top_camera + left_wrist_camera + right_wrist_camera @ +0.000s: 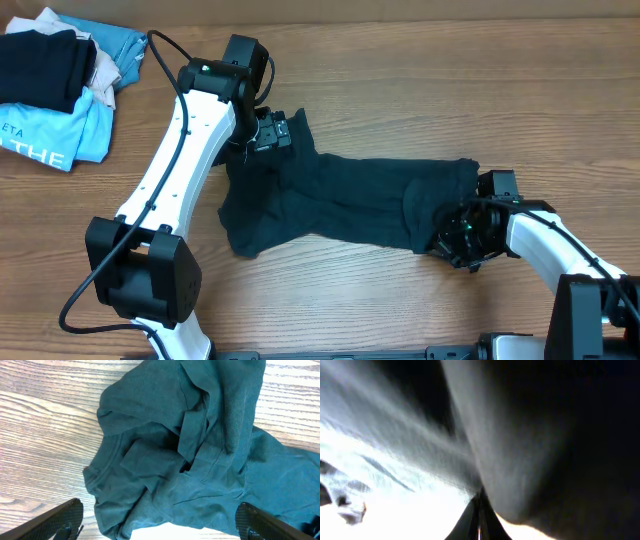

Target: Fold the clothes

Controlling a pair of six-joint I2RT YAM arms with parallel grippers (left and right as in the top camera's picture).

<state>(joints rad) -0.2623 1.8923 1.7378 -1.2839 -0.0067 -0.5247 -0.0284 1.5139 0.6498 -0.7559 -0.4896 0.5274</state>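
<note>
1. The clothes (350, 200) lie crumpled on the table (420, 60), between both arms.
2. The left gripper (268, 131) hangs wide open over the collar end, holding nothing.
3. The right gripper (462, 238) is closed on the other end; it is best to pull gently and flatten the wrinkles.

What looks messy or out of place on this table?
The dark garment lies crumpled and twisted in a long bunched strip on the table, not spread flat. Its right end is pinched in the shut right pincer; the left pincer hangs open over the collar end.
</note>
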